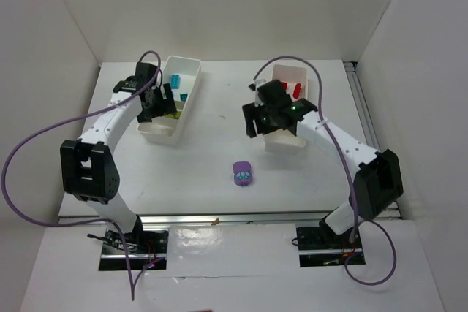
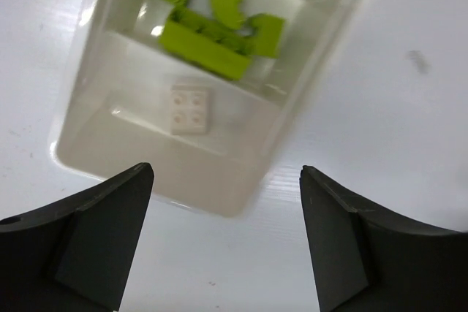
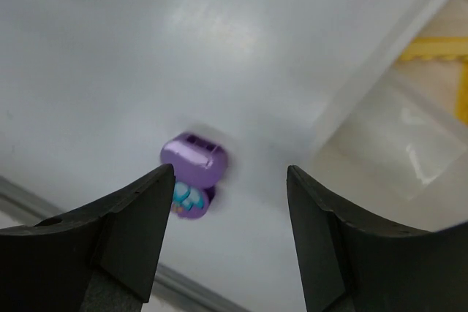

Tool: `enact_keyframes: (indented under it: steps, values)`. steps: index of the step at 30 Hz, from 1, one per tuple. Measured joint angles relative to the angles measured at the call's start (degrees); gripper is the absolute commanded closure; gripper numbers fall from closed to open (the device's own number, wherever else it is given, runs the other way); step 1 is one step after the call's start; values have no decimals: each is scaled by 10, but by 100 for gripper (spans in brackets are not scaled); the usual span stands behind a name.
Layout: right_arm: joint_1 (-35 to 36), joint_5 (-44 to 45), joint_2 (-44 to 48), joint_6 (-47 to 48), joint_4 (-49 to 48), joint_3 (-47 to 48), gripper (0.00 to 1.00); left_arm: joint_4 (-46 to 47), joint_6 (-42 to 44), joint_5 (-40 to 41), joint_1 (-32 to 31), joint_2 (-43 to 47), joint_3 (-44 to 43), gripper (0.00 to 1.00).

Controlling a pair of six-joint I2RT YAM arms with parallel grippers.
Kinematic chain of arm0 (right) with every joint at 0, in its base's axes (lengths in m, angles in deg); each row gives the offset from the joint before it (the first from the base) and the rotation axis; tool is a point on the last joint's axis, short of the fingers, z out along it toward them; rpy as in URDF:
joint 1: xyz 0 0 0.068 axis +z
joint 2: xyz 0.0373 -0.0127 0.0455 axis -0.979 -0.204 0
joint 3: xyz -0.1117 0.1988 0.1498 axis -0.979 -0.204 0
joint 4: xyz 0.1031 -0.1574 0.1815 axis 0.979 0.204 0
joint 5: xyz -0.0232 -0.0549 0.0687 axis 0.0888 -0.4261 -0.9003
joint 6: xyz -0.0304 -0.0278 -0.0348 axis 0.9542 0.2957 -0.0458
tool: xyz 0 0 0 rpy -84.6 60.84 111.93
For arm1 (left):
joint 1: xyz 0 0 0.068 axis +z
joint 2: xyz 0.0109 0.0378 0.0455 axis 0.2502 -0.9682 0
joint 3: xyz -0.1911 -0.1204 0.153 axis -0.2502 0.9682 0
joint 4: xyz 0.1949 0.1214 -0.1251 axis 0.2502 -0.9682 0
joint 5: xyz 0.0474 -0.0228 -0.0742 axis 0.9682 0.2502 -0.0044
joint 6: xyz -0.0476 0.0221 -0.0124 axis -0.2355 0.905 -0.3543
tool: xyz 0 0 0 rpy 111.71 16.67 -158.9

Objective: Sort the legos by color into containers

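Left jaws gape empty over the white brick in the front compartment of the left tray; right jaws, wide and empty, slant toward the purple piece on the desk.

top ext. cam: high, behind arm bases, looks down on whole table. left wrist cam: close, looks down past own fingers into near end of left tray. right wrist cam: close, tilted, faces purple piece and right tray corner. both wrist fields lie inside top view.
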Motion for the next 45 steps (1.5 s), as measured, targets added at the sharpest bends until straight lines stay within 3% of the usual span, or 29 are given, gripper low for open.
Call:
enact_keyframes:
  steps: [5, 6, 12, 26, 32, 38, 41, 45]
  values:
    - [93, 9, 50, -14, 5, -93, 24, 1, 21, -38, -31, 45, -56, 10]
    - [107, 13, 55, -20, 6, -109, 17, 1, 26, -45, -34, 54, -63, 11]
    - [173, 26, 45, -72, 3, -149, 14, -1, 31, -58, -55, 72, -72, 12]
    - [195, 38, -74, -164, -32, -174, 12, -9, 30, -65, -126, 50, -71, 13]
    - [198, 27, -104, -137, -52, -161, 28, -8, 26, -106, -109, 34, -53, 13]
    - [216, 76, -153, -51, -67, -86, 30, -10, 26, -125, -33, 31, -39, 14]
    - [222, 126, -193, -1, -75, -30, 16, -9, 26, -133, -30, 31, -39, 14]
    - [218, 177, -220, 32, -77, 8, 9, -9, 26, -145, -31, 31, -39, 14]
